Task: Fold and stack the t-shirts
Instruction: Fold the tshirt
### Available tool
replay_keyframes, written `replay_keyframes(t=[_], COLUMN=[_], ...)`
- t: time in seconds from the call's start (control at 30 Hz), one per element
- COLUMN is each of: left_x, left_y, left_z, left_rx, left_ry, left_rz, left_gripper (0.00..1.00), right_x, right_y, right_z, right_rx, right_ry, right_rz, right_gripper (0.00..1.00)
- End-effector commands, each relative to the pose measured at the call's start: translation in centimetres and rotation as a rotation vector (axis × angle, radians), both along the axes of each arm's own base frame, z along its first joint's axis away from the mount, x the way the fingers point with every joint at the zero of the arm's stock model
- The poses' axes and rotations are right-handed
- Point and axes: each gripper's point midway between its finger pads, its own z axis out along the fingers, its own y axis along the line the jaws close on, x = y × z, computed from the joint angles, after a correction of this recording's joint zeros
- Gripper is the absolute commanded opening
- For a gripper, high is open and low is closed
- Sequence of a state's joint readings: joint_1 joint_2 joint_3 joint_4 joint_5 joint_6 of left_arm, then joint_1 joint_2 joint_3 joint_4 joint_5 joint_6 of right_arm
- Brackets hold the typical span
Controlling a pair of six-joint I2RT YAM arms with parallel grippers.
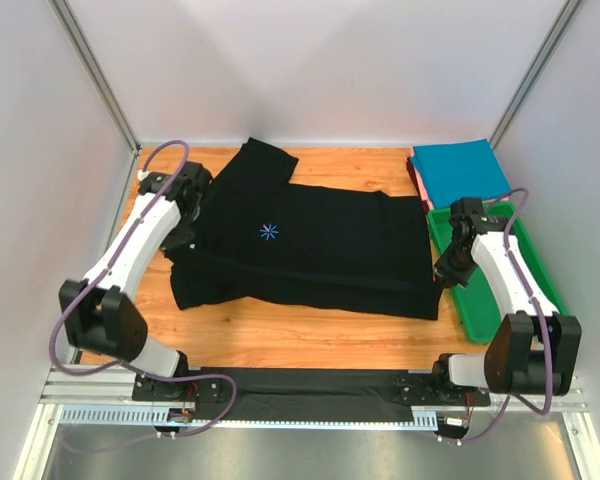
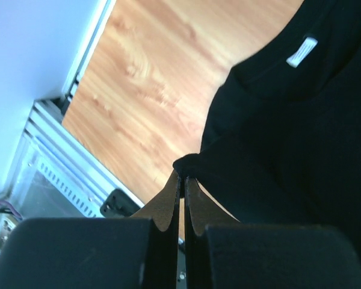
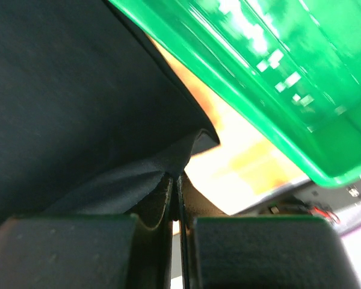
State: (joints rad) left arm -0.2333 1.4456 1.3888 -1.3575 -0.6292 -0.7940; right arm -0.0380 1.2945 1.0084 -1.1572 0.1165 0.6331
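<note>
While both arms reach out over the wooden table (image 1: 280,340), the black t-shirt (image 1: 320,255) lies spread flat just left of the green tray (image 1: 480,312). Its hem end is toward the tray and its neck end is far from it. The small blue-white starburst mark (image 1: 269,232) faces up, well apart from the tray.

The right gripper (image 1: 444,274) sits at the tray's left wall. In the right wrist view its 2 fingers (image 3: 159,205) are pressed together on a fold of black cloth at the shirt corner nearest the tray (the green wall fills the upper part of that view).

The left gripper (image 1: 185,238) is at the shirt edge farthest from the tray. Its jaws are clamped on a bunched lip of the same shirt, and a white neck label (image 2: 302,52) shows on the cloth beyond them.

Just past the tray's far end lie 2 more folded shirts. The teal t-shirt (image 1: 462,172) is on top of the reddish t-shirt (image 1: 414,176), of which only a thin strip shows along the side away from the wall.
</note>
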Motion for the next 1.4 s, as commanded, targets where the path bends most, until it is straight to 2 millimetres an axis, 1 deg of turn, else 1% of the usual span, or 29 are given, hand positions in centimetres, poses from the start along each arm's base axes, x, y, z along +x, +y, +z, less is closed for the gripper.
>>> replay_keyframes(t=[0.0, 0.07, 0.1, 0.13, 0.17, 0.27, 0.3, 0.37, 0.4, 0.43, 0.5, 0.53, 0.67, 0.8, 0.87, 0.9, 0.93, 0.97, 1.0, 1.07, 1.1, 1.13, 1.17, 1.2, 1.23, 1.27, 1.3, 1.33, 1.37], left_x=[-0.8, 0.5, 1.5, 2.1, 3.1, 4.8, 5.3, 6.5, 6.9, 7.6, 8.5, 8.7, 9.8, 10.7, 10.5, 11.1, 11.2, 11.1, 11.7, 11.9, 11.8, 11.5, 11.1, 10.1, 10.3, 9.8, 8.6, 8.7, 8.1], left_y=[2.0, 1.7, 1.2, 1.1, 0.7, -0.1, -0.2, -0.4, -0.5, -0.5, -0.7, -0.8, -1.1, -1.3, -1.6, -1.8, -2.0, -2.1, -2.7, -3.2, -3.5, -3.7, -3.6, -3.5, -3.7, -3.7, -3.8, -4.6, -4.9], left_z=[0.7, 0.4, -0.3, -0.6, -1.4, -2.2, -2.9, -3.1, -3.8, -3.6, -4.1, -4.3, -5.5, -5.8, -6.2, -5.4, -5.2, -4.9, -4.1, -2.7, -2.4, -2.0, -1.0, -1.5, -1.5, -0.5, -1.7, -2.0, -1.7], left_rx=[0.145, 0.145, 0.13, 0.132, 0.112, 0.083, 0.084, 0.068, 0.067, 0.063, 0.055, 0.048, 0.038, 0.022, -0.008, -0.015, -0.029, -0.038, -0.074, -0.118, -0.137, -0.151, -0.156, -0.157, -0.168, -0.18, -0.192, -0.237, -0.267], left_ry=[0.176, 0.181, 0.193, 0.195, 0.209, 0.209, 0.239, 0.238, 0.266, 0.257, 0.268, 0.276, 0.31, 0.324, 0.374, 0.35, 0.357, 0.373, 0.335, 0.294, 0.276, 0.263, 0.226, 0.244, 0.204, 0.156, 0.185, 0.159, 0.14], left_rz=[-0.035, -0.049, -0.069, -0.078, -0.105, -0.137, -0.146, -0.159, -0.166, -0.165, -0.168, -0.176, -0.188, -0.186, -0.185, -0.182, -0.184, -0.187, -0.195, -0.2, -0.199, -0.197, -0.189, -0.175, -0.18, -0.19, -0.193, -0.207, -0.214], left_gripper=[0.0, 0.0, 0.0, 0.0, 0.0, 0.0, 0.0, 0.0, 0.0, 0.0, 0.0, 0.0, 0.0, 0.03, 0.19, 0.26, 0.35, 0.39, 0.43, 0.49, 0.53, 0.54, 0.54, 0.54, 0.53, 0.53, 0.53, 0.52, 0.52], right_x=[4.0, 5.4, 6.1, 6.3, 6.6, 7.7, 8.2, 9.1, 9.7, 9.8, 10.3, 10.4, 11.0, 11.7, 12.2, 12.2, 12.2, 12.7, 11.8, 10.7, 10.1, 9.6, 9.2, 8.1, 7.7, 7.3, 6.5, 6.3, 6.5], right_y=[-0.1, 0.3, 0.5, 0.5, 0.5, 0.4, 0.5, 0.4, 0.3, 0.2, -0.1, -0.2, -0.3, -0.1, 0.0, 0.1, 0.1, 0.0, -0.2, -0.1, 0.2, 0.5, 0.9, 1.2, 2.3, 2.8, 3.1, 3.3, 3.8], right_z=[0.6, 0.5, 0.2, -0.1, -0.1, -0.8, -0.7, -1.2, -1.2, -1.9, -2.1, -2.7, -3.0, -3.4, -3.1, -2.9, -2.6, -1.6, -1.2, -0.5, 0.3, 0.4, 0.7, 0.6, 0.4, 0.1, -0.8, -1.0, -1.4], right_rx=[0.005, 0.031, 0.041, 0.042, 0.042, 0.042, 0.044, 0.043, 0.041, 0.035, 0.02, 0.015, 0.012, 0.028, 0.031, 0.028, 0.026, 0.014, -0.013, -0.022, -0.008, 0.002, 0.013, 0.029, 0.036, 0.045, 0.051, 0.054, 0.062], right_ry=[-0.105, -0.139, -0.141, -0.136, -0.14, -0.135, -0.142, -0.134, -0.136, -0.113, -0.1, -0.078, -0.071, -0.068, -0.075, -0.071, -0.069, -0.086, -0.052, -0.025, -0.044, -0.043, -0.054, -0.058, -0.06, -0.055, -0.03, -0.031, -0.042], right_rz=[0.008, 0.011, 0.009, 0.009, 0.008, 0.012, 0.016, 0.016, 0.017, 0.015, 0.009, 0.008, -0.002, -0.024, -0.031, -0.029, -0.012, -0.007, 0.001, 0.012, 0.01, 0.01, 0.0, -0.001, 0.027, 0.03, 0.035, 0.039, 0.051], right_gripper=[0.0, 0.0, 0.0, 0.0, 0.0, 0.0, 0.0, 0.0, 0.0, 0.0, 0.0, 0.0, 0.01, 0.06, 0.09, 0.12, 0.13, 0.14, 0.17, 0.2, 0.23, 0.24, 0.25, 0.25, 0.25, 0.25, 0.25, 0.25, 0.25])
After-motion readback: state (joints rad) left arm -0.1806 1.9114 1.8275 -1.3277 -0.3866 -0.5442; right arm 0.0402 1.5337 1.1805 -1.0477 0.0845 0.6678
